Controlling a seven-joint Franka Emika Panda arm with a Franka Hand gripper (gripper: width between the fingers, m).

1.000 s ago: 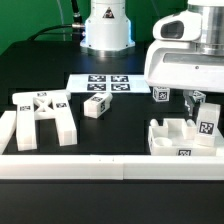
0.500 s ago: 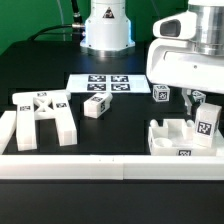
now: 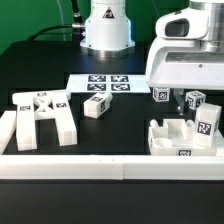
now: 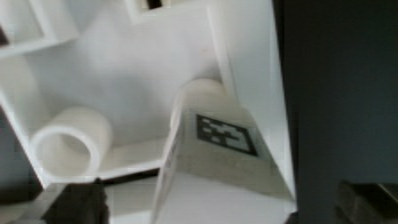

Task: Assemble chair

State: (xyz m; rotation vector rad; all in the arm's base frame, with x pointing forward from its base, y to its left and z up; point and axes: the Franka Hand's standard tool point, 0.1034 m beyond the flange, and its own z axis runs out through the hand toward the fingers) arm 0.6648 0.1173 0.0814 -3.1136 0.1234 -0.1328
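Chair parts lay in two groups on the black counter [image 3: 120, 135]. The largest was the partly built cluster [image 3: 183, 140] of slabs and blocks, directly beneath the gripper [image 3: 179, 99] and reaching from there toward the low border wall [image 3: 100, 165]. The leg frame [image 3: 40, 116] lay well apart from the gripper, toward the exterior view's left. A lone small block [image 3: 97, 106] sat between the two, nearer the frame.

What the coming move turned on was straight under the gripper. In the wrist view a tagged white post [image 4: 222, 135] rose toward the camera, its long axis seemingly running along the gripper's line of approach rather than across it. It stood in the gap between the dark fingertips [image 4: 71, 203]. These were spread wide, and a strip of dark counter showed between the post and one of them — so the gripper read as open, gripping nothing. A rounded white form [image 4: 71, 145] sat just beside the post; what it was could not be told. By my judgement any regrasp would call for a straight descent — no sideways reach.
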